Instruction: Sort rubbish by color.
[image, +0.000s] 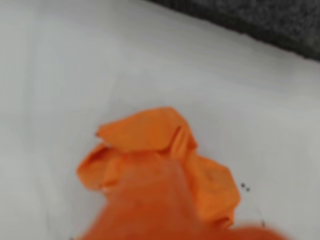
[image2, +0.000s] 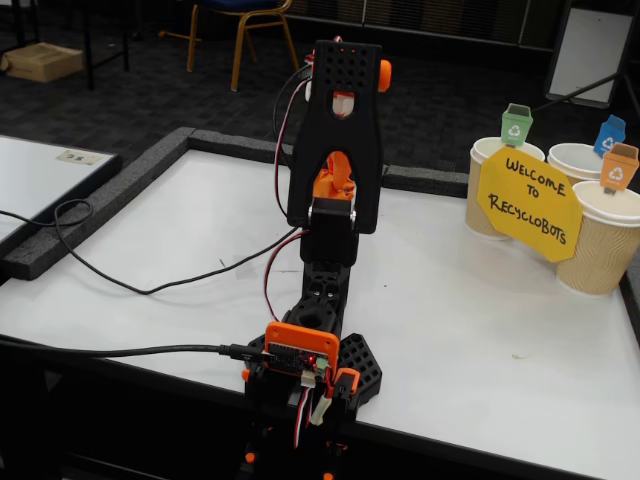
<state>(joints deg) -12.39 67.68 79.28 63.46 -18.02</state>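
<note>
An orange crumpled paper wad (image: 160, 160) is seen right at the fingers of the gripper (image: 150, 220), whose opening cannot be told.

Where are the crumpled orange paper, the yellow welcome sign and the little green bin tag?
orange paper wad (image: 150, 145), wrist view, on its crumpled middle.
yellow welcome sign (image2: 528, 203), fixed view, on its lettered face.
green bin tag (image2: 516, 124), fixed view, on its front.

orange wad (image: 165, 160) blurred, pincer hidden
</note>
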